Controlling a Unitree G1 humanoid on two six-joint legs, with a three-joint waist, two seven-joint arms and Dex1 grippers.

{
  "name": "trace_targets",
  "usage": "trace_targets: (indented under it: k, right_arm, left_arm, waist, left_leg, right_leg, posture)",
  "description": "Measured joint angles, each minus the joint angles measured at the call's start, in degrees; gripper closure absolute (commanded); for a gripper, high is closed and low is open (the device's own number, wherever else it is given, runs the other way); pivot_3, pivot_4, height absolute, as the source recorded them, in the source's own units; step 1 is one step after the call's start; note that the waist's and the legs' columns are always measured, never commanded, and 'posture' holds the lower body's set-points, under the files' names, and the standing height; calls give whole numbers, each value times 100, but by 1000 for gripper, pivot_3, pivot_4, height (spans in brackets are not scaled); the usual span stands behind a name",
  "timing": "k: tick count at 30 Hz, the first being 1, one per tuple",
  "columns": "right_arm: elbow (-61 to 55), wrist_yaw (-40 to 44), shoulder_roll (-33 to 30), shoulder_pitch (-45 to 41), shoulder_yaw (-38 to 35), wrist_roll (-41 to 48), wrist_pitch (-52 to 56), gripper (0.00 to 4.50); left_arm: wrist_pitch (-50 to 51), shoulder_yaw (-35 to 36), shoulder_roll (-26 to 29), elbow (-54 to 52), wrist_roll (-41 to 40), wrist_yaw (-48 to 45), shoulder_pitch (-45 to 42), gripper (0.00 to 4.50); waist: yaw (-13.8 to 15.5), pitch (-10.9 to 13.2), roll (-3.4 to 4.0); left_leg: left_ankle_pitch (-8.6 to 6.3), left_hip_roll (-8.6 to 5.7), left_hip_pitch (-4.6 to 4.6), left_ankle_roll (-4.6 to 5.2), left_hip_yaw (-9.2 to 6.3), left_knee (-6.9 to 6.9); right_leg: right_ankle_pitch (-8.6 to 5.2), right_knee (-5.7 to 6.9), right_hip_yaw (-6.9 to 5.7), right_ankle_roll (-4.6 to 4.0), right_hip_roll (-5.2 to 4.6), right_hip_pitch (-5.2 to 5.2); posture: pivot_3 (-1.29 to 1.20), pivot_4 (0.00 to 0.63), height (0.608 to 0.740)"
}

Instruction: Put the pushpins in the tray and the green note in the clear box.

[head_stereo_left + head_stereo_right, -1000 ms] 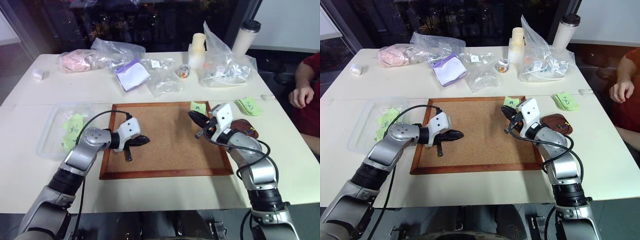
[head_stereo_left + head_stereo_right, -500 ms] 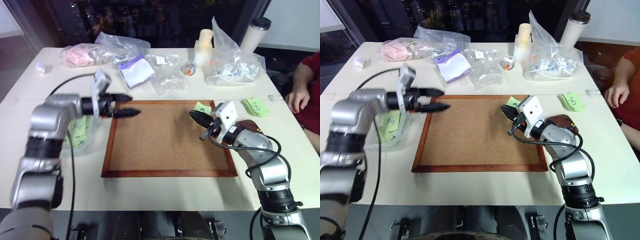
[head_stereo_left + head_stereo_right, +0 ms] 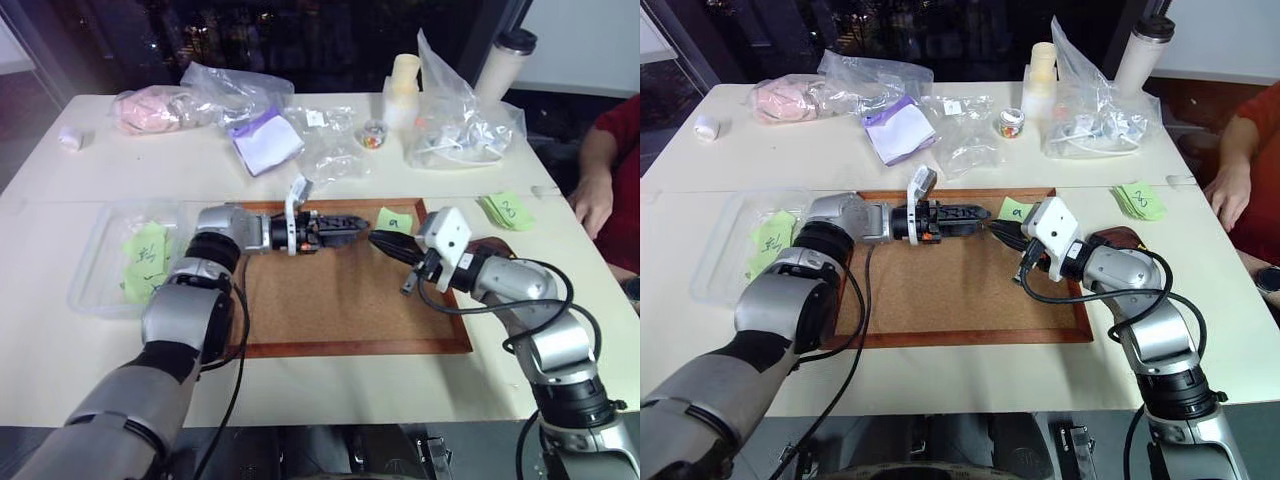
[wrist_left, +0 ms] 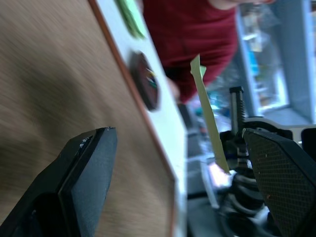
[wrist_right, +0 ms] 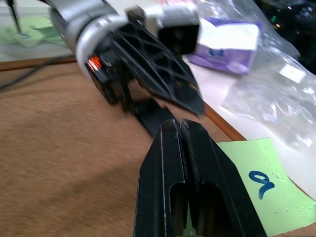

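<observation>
On the green note just past my shut right gripper I read a single blue handwritten mark — it looks like a "9" or an "a". The green note stack near the person's side of the surface bears a dark scrawl, too small to read. The notes in the clear box carry dark marks — illegible too.
</observation>
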Motion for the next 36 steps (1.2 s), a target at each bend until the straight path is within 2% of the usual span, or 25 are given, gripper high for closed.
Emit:
trace_targets:
  k: [8,9,11,15,18,27,36]
  right_arm:
    - [-254,15,-81,93,115,-8,115,4500]
    - [-283,16,-90,116,139,-13,116,4500]
    - [-305,20,-90,151,177,-18,118,4500]
    - [-308,18,-92,153,262,-52,119,4500]
    - [-309,7,-93,144,266,-71,118,4500]
    - [-309,-51,-86,142,266,-133,94,4500]
    - [-809,-667,319,-2,-64,238,420,4500]
  left_arm:
    - [-110,108,-345,158,61,-110,-90,28]
    - [-210,109,-426,193,83,-111,-102,270]
    - [-327,118,-548,219,114,-106,-111,901]
    - [-520,140,-673,326,244,-88,-144,2801]
    - [-544,146,-705,402,321,-89,-143,4448]
    - [-722,160,-684,433,382,-73,-139,4448]
    - [-1002,382,-604,483,450,214,-114,4448]
  waist:
    - [32,1,-1]
    - [34,1,-1]
    - [29,1,-2]
    - [6,1,-1]
    - [14,1,-1]
    - [23,1,-1]
    - [23,0,-1]
  left_leg:
    - [0,-6,0,0,-4,4]
    - [0,-7,0,0,-4,4]
    - [2,-7,0,-3,-3,5]
    - [2,-7,3,-3,-4,5]
    - [2,-7,3,-3,-4,5]
    - [3,-7,3,-6,-4,7]
    - [10,-8,3,-17,-4,8]
  right_leg:
    - [1,1,0,1,-6,4]
    - [1,1,0,1,-7,5]
    - [1,1,0,1,-7,5]
    - [1,6,0,1,-5,4]
    - [1,6,0,1,-6,5]
    - [1,6,0,1,-7,6]
    - [1,13,-1,1,-9,5]
  posture:
    - [0,150,734]
    - [0,150,734]
    - [0,150,734]
    - [0,150,734]
    - [0,150,734]
    - [0,150,734]
    - [0,150,734]
